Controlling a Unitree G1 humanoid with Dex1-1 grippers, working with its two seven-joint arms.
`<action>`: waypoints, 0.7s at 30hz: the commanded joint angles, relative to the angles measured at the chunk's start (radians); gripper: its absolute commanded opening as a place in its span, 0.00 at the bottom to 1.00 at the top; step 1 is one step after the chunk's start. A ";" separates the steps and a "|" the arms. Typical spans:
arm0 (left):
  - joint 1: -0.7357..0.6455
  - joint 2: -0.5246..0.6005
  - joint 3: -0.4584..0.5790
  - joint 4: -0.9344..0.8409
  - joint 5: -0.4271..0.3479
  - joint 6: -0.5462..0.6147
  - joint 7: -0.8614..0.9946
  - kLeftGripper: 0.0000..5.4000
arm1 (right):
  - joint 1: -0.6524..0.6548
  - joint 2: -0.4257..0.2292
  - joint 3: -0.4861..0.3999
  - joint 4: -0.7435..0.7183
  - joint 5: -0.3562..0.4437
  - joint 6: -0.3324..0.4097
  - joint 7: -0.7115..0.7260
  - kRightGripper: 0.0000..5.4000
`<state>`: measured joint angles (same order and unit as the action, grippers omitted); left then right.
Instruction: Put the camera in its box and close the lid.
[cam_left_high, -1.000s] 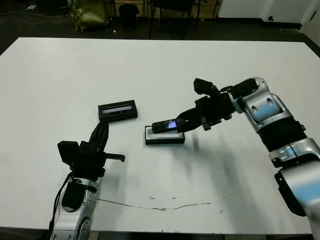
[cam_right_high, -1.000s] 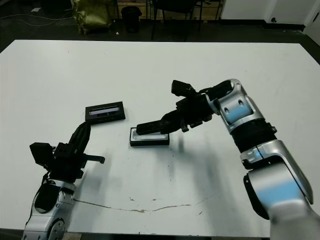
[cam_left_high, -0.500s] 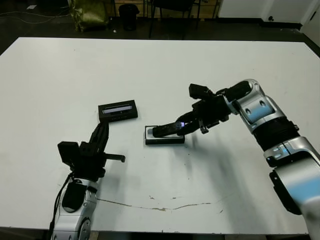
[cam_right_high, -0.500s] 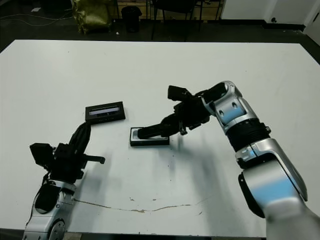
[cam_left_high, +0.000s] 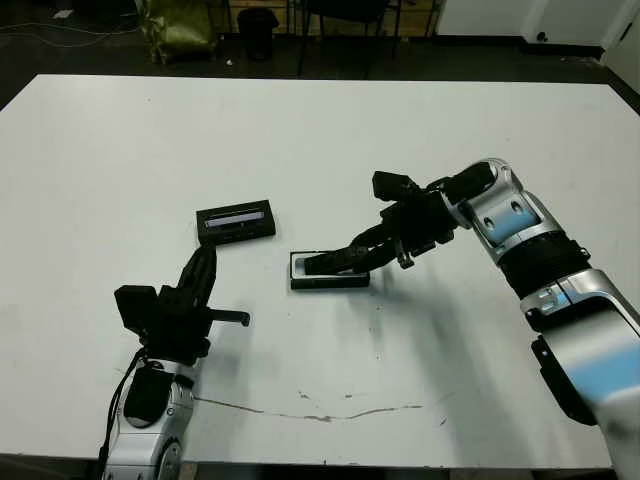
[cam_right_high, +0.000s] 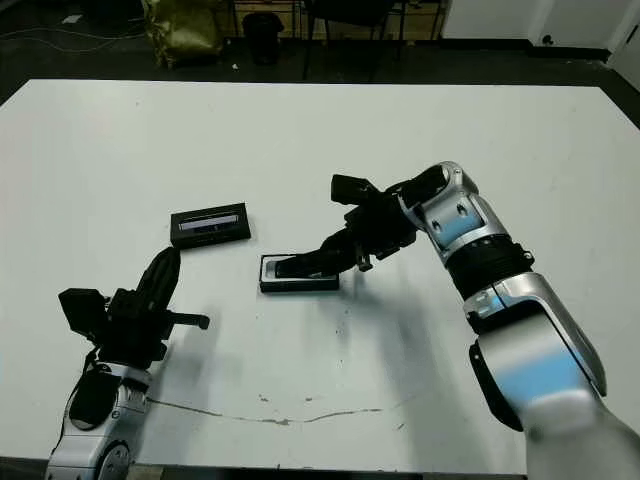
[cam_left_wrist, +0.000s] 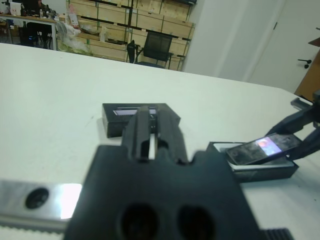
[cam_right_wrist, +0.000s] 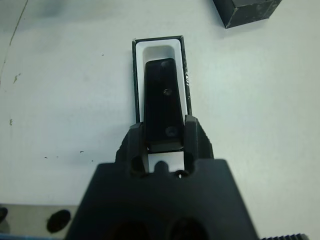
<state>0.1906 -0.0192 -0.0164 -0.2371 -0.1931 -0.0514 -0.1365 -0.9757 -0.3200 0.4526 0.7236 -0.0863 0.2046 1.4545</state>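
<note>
Camera (cam_right_wrist: 163, 102) gripped between both fingers of right hand (cam_left_high: 345, 262), angled with its free end dipping into box (cam_left_high: 329, 279), gripped end tilted up above the box's right part. Not yet lying flat on the white lining, which shows beyond the camera's free end in the right wrist view. Box sitting on white counter (cam_left_high: 320, 130) about mid-way across, long side running left to right. Lid (cam_left_high: 236, 221) lying flat up-left of the box, a little farther away, apart from it, pale strip facing up. Right arm reaching in from the right, silver forearm slanting down toward the box. Left hand (cam_left_high: 203, 273) resting low near the counter's near-left edge, pointing toward the lid but well short of it, holding nothing; fingers (cam_left_wrist: 143, 131) drawn close together with only a thin slit between them, as seen in the left wrist view. Faint dark crack-like line (cam_left_high: 330, 412) running across the counter close to the near edge.
</note>
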 joint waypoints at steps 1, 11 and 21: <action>0.008 0.005 0.002 0.014 0.003 0.012 0.000 0.00 | -0.007 0.015 0.002 0.014 -0.006 -0.010 0.000 0.07; 0.007 0.004 -0.001 0.019 0.011 0.005 0.003 0.00 | -0.010 0.041 0.004 0.033 -0.010 -0.004 0.004 0.07; 0.012 0.001 0.000 0.015 0.005 0.010 0.007 0.00 | 0.003 0.058 -0.001 0.040 -0.012 -0.022 -0.015 0.07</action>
<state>0.1907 -0.0204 -0.0167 -0.2311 -0.1931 -0.0562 -0.1358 -0.9790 -0.2805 0.4459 0.7602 -0.0932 0.1957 1.4446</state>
